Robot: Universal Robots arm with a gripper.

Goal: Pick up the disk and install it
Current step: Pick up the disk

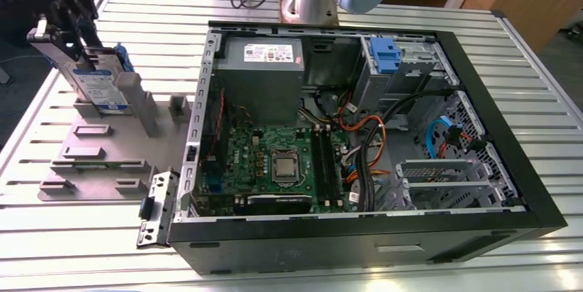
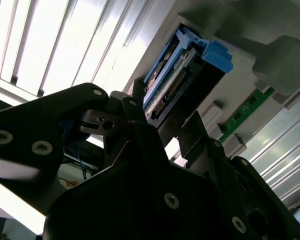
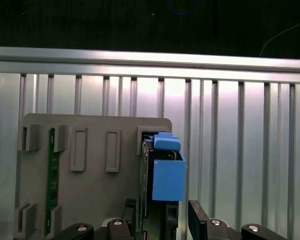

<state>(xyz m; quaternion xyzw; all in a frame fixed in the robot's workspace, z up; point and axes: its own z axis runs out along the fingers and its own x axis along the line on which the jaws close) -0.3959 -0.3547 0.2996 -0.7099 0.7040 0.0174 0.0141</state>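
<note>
The gripper has already reached the disk, but nothing is installed yet. The slatted metal table [image 1: 537,67] carries an open computer case [image 1: 364,237], which lies well off to one side of the gripper [image 3: 162,204]. A grey holder plate [image 1: 100,162] sits below the gripper. The disk [image 3: 167,172] stands on edge in a slot of that plate, between the fingers [image 3: 197,220]. In the first wrist view the fingers are apart, one at each flat side with a thin gap showing, so the grasp looks not yet made. Lifting, carrying and seating the disk are all left to do.

The drive cage [image 1: 405,67] with its blue bracket [image 1: 383,53] is on the far side of the case from the gripper and is likely the goal. The space above the disk is free. The plate's upright posts [image 1: 136,97] stand near the gripper, and a green memory stick [image 3: 52,175] sits well apart from it. The case's near wall [image 1: 207,87] and the cables [image 1: 383,128] by the cage would narrow the way in.
</note>
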